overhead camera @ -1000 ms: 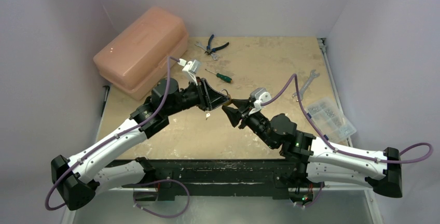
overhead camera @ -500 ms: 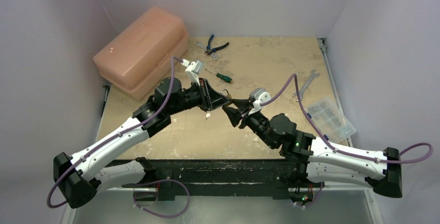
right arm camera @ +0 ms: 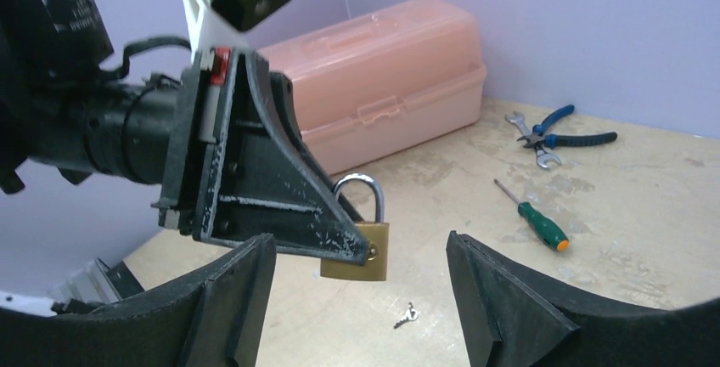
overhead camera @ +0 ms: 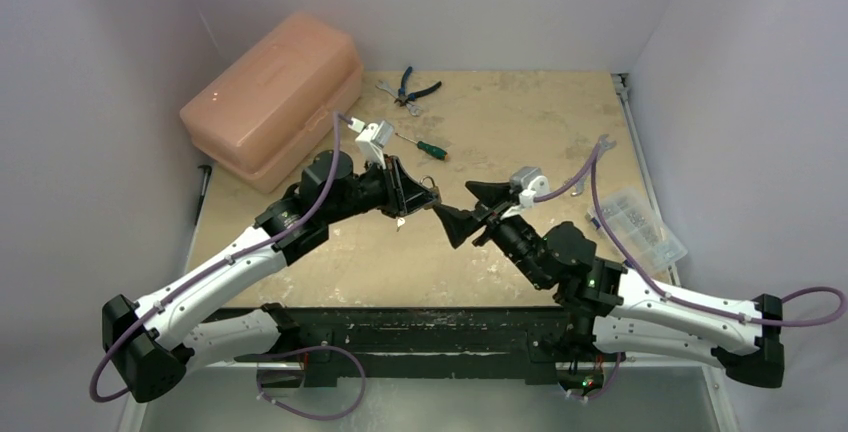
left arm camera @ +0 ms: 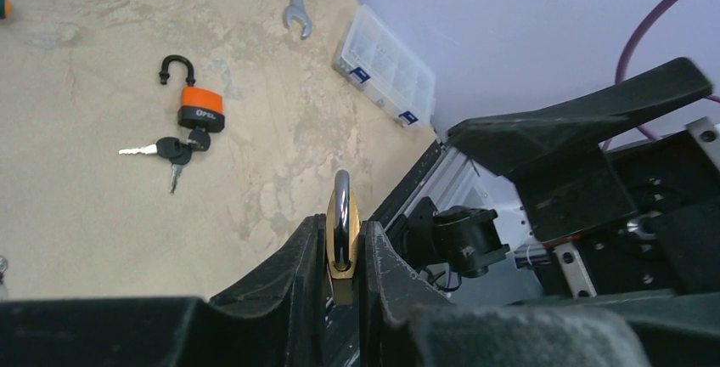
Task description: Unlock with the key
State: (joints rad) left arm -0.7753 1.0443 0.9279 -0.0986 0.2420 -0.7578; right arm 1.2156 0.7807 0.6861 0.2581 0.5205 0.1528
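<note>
My left gripper (overhead camera: 432,204) is shut on a brass padlock (right arm camera: 358,250) and holds it above the table, with the shackle up. The padlock's edge shows between the left fingers in the left wrist view (left arm camera: 341,218). My right gripper (overhead camera: 458,207) is open and empty, its jaws spread wide on either side of the padlock without touching it (right arm camera: 361,269). A small silver key (right arm camera: 409,314) lies on the table below the padlock; it also shows in the top view (overhead camera: 400,221).
An orange padlock (left arm camera: 201,114) with a bunch of keys (left arm camera: 167,149) lies on the table. A pink toolbox (overhead camera: 275,97) stands at the back left. Pliers (overhead camera: 415,87), a green screwdriver (overhead camera: 425,147), a wrench (overhead camera: 590,157) and a clear parts box (overhead camera: 635,227) lie around.
My right gripper was partly open at the padlock; it has opened wide and drawn back to the right. The left gripper still holds the brass padlock in nearly the same place.
</note>
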